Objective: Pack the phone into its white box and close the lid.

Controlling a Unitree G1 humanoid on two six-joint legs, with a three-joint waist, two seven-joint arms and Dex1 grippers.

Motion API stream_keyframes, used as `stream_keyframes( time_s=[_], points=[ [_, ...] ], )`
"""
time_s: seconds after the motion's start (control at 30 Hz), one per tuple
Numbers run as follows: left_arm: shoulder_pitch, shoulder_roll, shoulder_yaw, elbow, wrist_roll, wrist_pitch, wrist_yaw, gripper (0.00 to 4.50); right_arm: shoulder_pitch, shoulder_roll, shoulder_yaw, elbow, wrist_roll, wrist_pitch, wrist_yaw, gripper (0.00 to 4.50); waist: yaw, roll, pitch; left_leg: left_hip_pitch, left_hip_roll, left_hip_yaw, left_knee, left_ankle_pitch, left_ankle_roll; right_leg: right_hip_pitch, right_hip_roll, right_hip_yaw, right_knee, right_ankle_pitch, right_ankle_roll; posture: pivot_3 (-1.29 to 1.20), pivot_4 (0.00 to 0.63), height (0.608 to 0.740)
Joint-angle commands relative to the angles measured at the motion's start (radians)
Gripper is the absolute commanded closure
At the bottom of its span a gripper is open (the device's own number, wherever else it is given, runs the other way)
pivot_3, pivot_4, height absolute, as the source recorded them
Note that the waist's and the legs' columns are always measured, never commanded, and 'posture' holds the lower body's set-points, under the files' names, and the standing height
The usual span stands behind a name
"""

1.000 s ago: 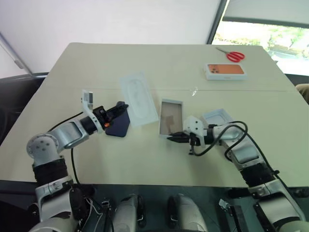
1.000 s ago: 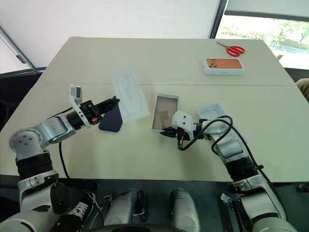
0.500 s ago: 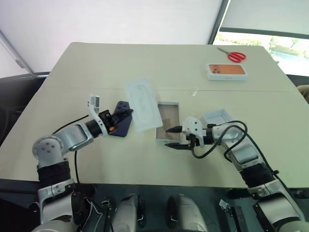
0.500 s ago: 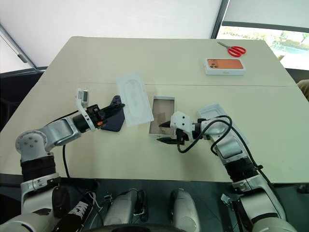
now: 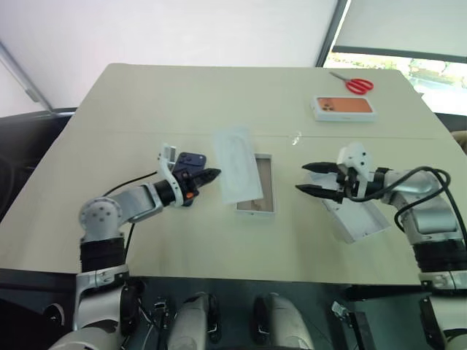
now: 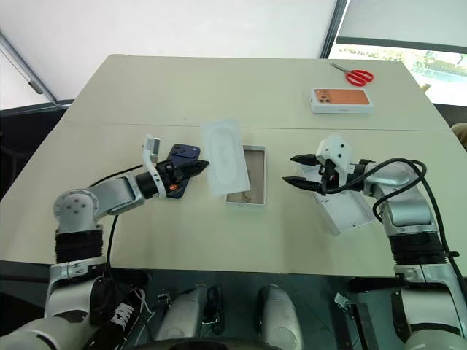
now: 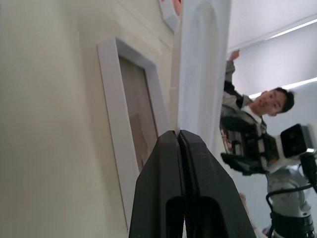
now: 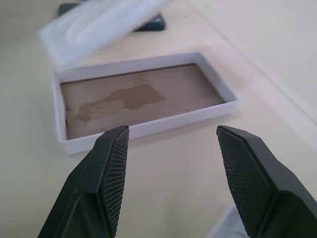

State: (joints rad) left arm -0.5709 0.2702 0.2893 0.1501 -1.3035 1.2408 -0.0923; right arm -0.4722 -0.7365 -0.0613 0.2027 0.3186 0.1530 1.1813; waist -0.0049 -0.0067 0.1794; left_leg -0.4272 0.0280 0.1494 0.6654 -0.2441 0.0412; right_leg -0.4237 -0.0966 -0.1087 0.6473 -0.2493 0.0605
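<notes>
The white box [image 5: 257, 187] lies open in the middle of the table, its brownish floor bare. My left gripper [image 5: 213, 175] is shut on the edge of a flat white insert card [image 5: 236, 163], which it holds tilted above the box's left side. Behind that gripper the dark navy phone [image 6: 182, 153] lies flat on the table. To the right of the box my right gripper [image 5: 303, 179] hangs open and empty, and its wrist view looks at the box [image 8: 143, 99] between the fingers. The lid [image 5: 355, 216] rests inside-up under my right forearm.
At the far right of the table are a white box with an orange phone picture [image 5: 344, 107] and red scissors [image 5: 357, 85]. A person [image 7: 260, 124] stands beyond the table in the left wrist view.
My right gripper has opened, let go of the white box and drawn back up and to the right. My left gripper has carried the insert card rightward over the box.
</notes>
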Motion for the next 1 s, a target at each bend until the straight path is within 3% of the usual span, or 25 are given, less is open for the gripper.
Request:
stream_keyframes(
  time_s=[0.03, 0.5, 0.53, 0.63, 0.77, 1.0],
  points=[
    [-0.053, -0.008, -0.029, 0.047, 0.06, -0.014, -0.043, 4.5, 0.01, 0.008, -0.028, -0.015, 0.013, -0.048, -0.009, 1.58, -0.004, 0.0, 0.0, 0.0, 0.0, 0.0, 0.0, 0.0, 0.0, 0.0, 0.0, 0.0, 0.0, 0.0, 0.0, 0.0, 0.15, 0.738],
    [-0.135, -0.024, -0.075, 0.148, 0.214, 0.027, -0.163, 4.5, 0.035, 0.029, -0.001, -0.049, -0.009, -0.072, -0.076, 1.58, -0.005, 0.0, 0.0, 0.0, 0.0, 0.0, 0.0, 0.0, 0.0, 0.0, 0.0, 0.0, 0.0, 0.0, 0.0, 0.0, 0.15, 0.738],
    [-0.135, -0.024, -0.078, 0.142, 0.223, 0.029, -0.173, 3.91, 0.034, 0.031, 0.001, -0.05, -0.011, -0.074, -0.079, 1.53, -0.005, 0.0, 0.0, 0.0, 0.0, 0.0, 0.0, 0.0, 0.0, 0.0, 0.0, 0.0, 0.0, 0.0, 0.0, 0.0, 0.15, 0.738],
    [-0.143, -0.031, -0.076, 0.148, 0.253, 0.023, -0.18, 2.76, 0.029, 0.041, 0.005, -0.043, -0.022, -0.087, -0.094, 1.53, -0.006, 0.0, 0.0, 0.0, 0.0, 0.0, 0.0, 0.0, 0.0, 0.0, 0.0, 0.0, 0.0, 0.0, 0.0, 0.0, 0.15, 0.738],
    [-0.162, -0.035, -0.062, 0.154, 0.283, 0.017, -0.194, 0.69, 0.027, 0.053, 0.014, -0.053, -0.021, -0.078, -0.099, 1.53, -0.005, 0.0, 0.0, 0.0, 0.0, 0.0, 0.0, 0.0, 0.0, 0.0, 0.0, 0.0, 0.0, 0.0, 0.0, 0.0, 0.15, 0.738],
    [-0.153, 0.001, -0.07, 0.096, 0.355, -0.031, -0.228, 0.69, -0.012, 0.084, 0.046, -0.067, -0.013, -0.038, -0.12, 1.53, -0.009, 0.0, 0.0, 0.0, 0.0, 0.0, 0.0, 0.0, 0.0, 0.0, 0.0, 0.0, 0.0, 0.0, 0.0, 0.0, 0.15, 0.738]
  ],
)
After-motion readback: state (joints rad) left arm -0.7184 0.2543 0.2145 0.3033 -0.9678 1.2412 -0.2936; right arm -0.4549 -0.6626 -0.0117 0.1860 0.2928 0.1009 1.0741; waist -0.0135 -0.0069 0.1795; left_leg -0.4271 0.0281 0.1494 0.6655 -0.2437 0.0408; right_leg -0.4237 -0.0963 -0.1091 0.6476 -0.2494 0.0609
